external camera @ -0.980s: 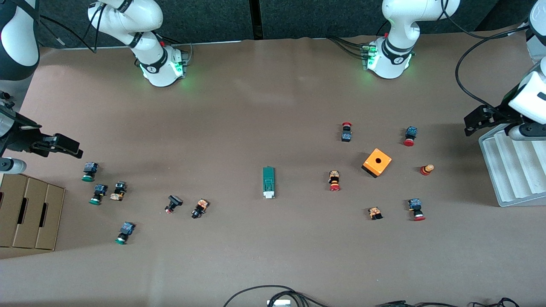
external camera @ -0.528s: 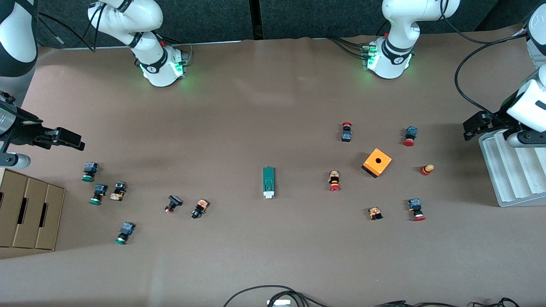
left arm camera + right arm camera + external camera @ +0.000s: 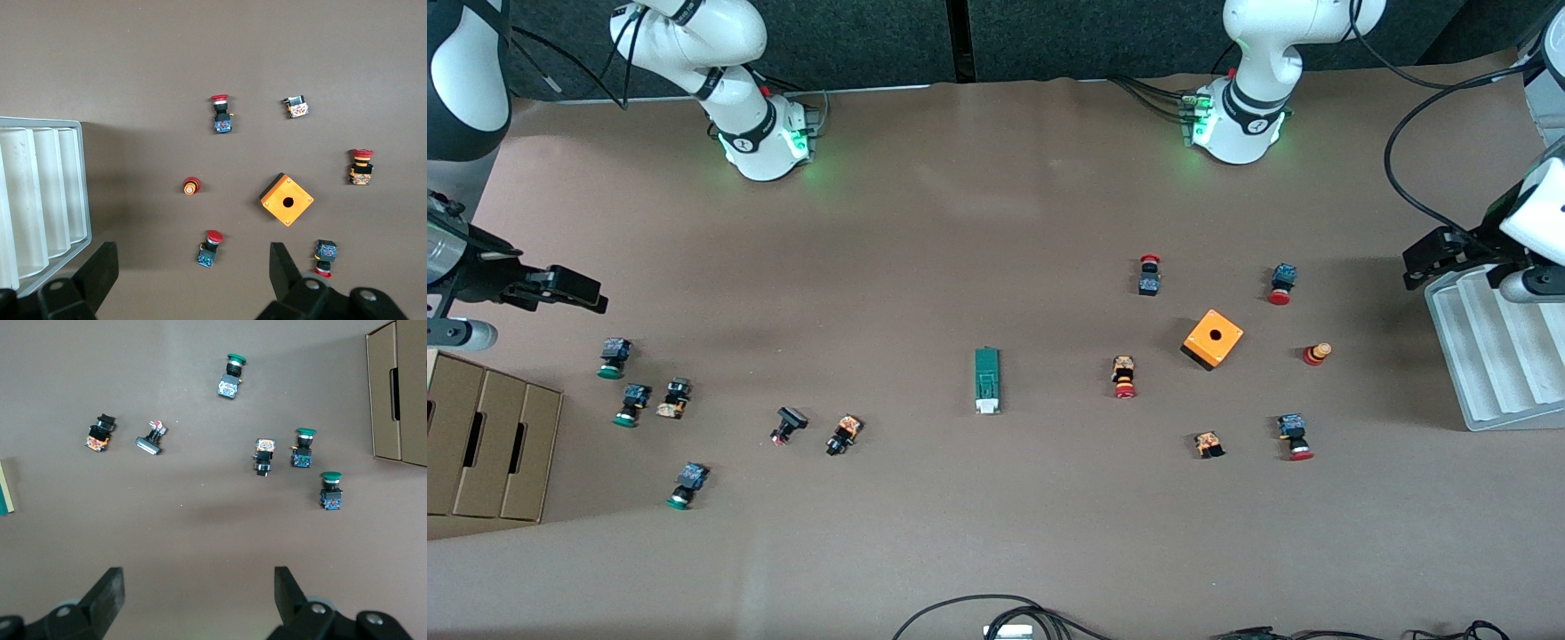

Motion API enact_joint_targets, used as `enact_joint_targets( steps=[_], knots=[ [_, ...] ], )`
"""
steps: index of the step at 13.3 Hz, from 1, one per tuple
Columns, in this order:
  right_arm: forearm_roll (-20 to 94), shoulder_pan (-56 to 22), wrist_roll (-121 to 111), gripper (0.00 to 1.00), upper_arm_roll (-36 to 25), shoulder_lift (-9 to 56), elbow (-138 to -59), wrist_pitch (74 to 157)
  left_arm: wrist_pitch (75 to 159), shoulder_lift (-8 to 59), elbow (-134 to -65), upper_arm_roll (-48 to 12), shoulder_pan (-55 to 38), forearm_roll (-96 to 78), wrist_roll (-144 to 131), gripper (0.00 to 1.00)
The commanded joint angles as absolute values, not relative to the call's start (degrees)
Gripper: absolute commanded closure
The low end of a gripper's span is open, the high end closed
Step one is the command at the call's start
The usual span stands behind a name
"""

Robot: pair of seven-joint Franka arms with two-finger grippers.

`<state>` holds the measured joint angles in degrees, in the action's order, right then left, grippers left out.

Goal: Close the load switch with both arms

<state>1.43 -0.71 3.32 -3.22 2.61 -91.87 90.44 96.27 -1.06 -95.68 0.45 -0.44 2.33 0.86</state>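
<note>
Table (image 3: pixel 960 222) ends: both arms high, apart.

The load switch (image 3: pixel 987 380) is a small narrow green block lying flat on the brown table, roughly midway between the two arms' ends. Its white sliding piece sits at the end nearer the front camera, and nothing's touching it.
</note>
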Motion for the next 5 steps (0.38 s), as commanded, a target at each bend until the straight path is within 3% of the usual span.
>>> enact_joint_targets(
  steps=[1,5],
  knots=[
    [2.3,-0.4,3.1,0.0,-3.3,2.5,-92.2,91.1,95.0,-0.5,-94.6,0.5,-0.5,2.5,1.1,0.0],
    [2.3,-0.4,3.1,0.0,-3.3,2.4,-91.8,90.8,95.0,-0.1,-94.6,0.4,-0.7,2.4,1.1,0.0]
  ],
)
